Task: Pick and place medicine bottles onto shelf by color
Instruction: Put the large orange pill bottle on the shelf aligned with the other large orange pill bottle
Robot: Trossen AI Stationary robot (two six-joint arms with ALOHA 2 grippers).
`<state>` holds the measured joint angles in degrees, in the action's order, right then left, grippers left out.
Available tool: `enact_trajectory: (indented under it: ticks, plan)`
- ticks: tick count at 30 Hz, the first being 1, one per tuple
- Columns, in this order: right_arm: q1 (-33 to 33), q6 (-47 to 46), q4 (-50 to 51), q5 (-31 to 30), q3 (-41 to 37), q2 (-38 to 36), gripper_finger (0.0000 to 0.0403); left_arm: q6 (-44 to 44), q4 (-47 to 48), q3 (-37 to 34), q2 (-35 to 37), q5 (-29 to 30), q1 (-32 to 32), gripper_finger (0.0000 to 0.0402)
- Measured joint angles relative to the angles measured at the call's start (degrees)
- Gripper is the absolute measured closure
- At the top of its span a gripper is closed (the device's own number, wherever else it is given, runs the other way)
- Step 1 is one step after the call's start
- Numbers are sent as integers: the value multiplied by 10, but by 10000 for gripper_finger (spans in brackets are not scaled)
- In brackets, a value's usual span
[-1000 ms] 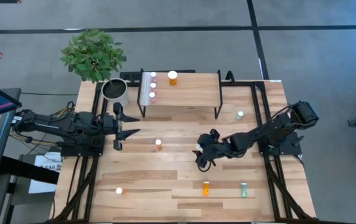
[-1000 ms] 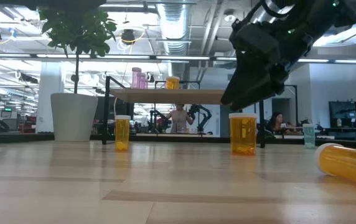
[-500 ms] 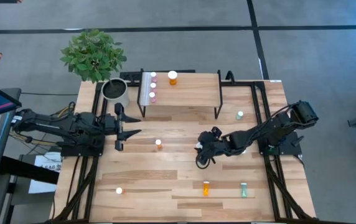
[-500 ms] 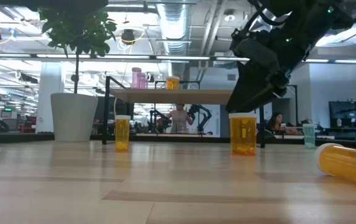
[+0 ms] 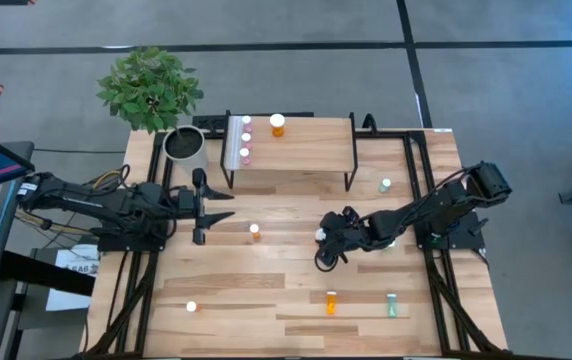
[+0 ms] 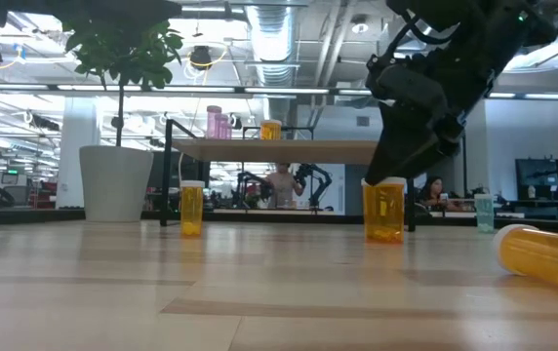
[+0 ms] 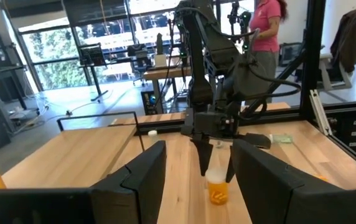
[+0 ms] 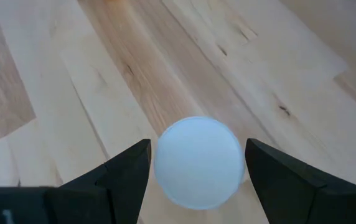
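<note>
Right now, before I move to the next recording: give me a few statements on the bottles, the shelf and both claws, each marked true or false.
1. The right claw is open over a white-capped bottle standing on the table. True.
2. The left claw holds a pink bottle. False: it is empty, beside the plant pot.
3. Three pink bottles stand at the shelf's white-strip end, with one orange bottle next to them. True.
4. An orange bottle lies on its side near the table's front edge. True.
5. The shelf carries pale green bottles. False: none; the green bottles are on the table.
</note>
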<state>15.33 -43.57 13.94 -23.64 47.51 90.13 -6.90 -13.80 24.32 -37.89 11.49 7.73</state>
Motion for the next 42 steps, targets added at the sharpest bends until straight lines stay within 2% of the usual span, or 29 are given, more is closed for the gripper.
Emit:
enact_trajectory:
  ticks: [15,18,26,31,36,42]
  plan:
    - [0,-19,6,12,0,0,119,1,-1,0,0,-2,0,229]
    - [0,-21,6,13,0,0,133,1,-1,0,0,-2,0,229]
    - [0,-20,1,12,0,0,201,1,-2,0,0,-2,0,229]
    - [-1,-20,-14,13,3,0,196,1,-2,0,0,-2,0,229]
    - [-9,21,-15,14,42,0,174,1,-3,0,0,-2,0,229]
    - [-47,130,-11,14,127,0,181,2,-3,0,0,-2,0,229]
